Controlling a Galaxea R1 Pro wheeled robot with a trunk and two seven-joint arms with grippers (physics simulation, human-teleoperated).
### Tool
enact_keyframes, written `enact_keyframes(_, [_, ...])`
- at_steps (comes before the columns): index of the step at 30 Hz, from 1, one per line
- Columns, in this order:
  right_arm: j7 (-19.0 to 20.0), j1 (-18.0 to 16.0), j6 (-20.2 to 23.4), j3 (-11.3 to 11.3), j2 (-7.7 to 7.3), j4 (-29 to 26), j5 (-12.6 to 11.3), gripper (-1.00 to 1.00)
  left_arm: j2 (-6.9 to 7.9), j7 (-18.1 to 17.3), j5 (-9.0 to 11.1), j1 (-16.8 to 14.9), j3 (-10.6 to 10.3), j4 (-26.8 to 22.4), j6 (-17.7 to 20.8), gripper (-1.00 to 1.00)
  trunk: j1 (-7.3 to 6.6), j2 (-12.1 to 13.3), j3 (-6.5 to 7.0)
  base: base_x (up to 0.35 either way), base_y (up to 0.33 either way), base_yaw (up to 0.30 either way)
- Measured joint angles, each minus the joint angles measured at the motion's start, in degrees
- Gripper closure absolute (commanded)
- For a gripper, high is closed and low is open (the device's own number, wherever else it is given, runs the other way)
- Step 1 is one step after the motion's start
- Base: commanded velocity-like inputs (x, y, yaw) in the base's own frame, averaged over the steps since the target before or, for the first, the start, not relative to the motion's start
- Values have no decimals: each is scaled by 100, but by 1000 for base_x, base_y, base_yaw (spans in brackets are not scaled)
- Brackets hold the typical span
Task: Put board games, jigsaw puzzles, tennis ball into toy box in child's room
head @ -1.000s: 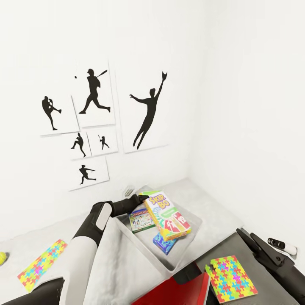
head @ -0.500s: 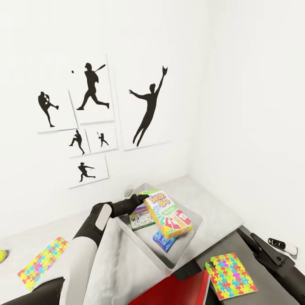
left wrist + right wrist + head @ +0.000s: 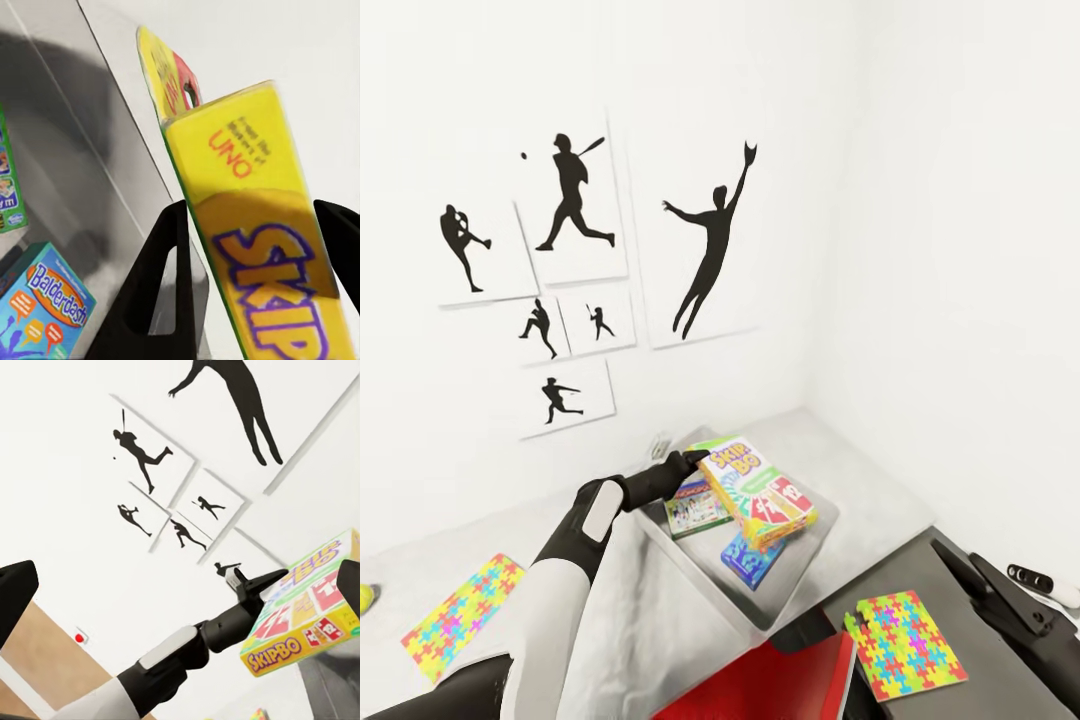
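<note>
The left gripper (image 3: 695, 462) pinches the Skip-Bo box (image 3: 758, 491) by 1 end above the toy box (image 3: 815, 545); light, stiff cardboard, likely slippery, best clamped across its flat faces.

The Skip-Bo box (image 3: 758, 493) is yellow with purple lettering, green sides and red card pictures. Beneath it in the pale grey toy box (image 3: 812, 548) lie a blue Balderdash box (image 3: 748, 560) and a green-bordered game (image 3: 695, 508). Both jigsaw puzzles (image 3: 905, 646) (image 3: 458, 618) show interlocking pink, yellow, green, blue and orange pieces. Black baseball silhouettes (image 3: 710, 245) mark the white wall behind the toy box.
</note>
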Motion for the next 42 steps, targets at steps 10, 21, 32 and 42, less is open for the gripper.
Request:
enact_keyframes(10, [34, 1, -1, -13, 0, 1, -6, -100, 0, 2, -8, 0, -16, 2, -282, 100, 0, 0, -94, 0, 0, 0])
enact_keyframes(21, [40, 0, 48, -20, 0, 1, -8, -100, 0, 2, -12, 0, -34, 23, -300, 100, 0, -1, -198, 0, 0, 0])
enact_keyframes(32, [41, 0, 87, -55, 0, 1, 1, -100, 0, 2, -36, 0, -44, 37, -308, 100, 0, -1, -301, 0, 0, 0])
enact_keyframes(42, [41, 0, 88, -55, 0, 2, 9, -100, 0, 11, -57, 0, -56, 37, -313, 100, 0, -1, -395, 0, 0, 0])
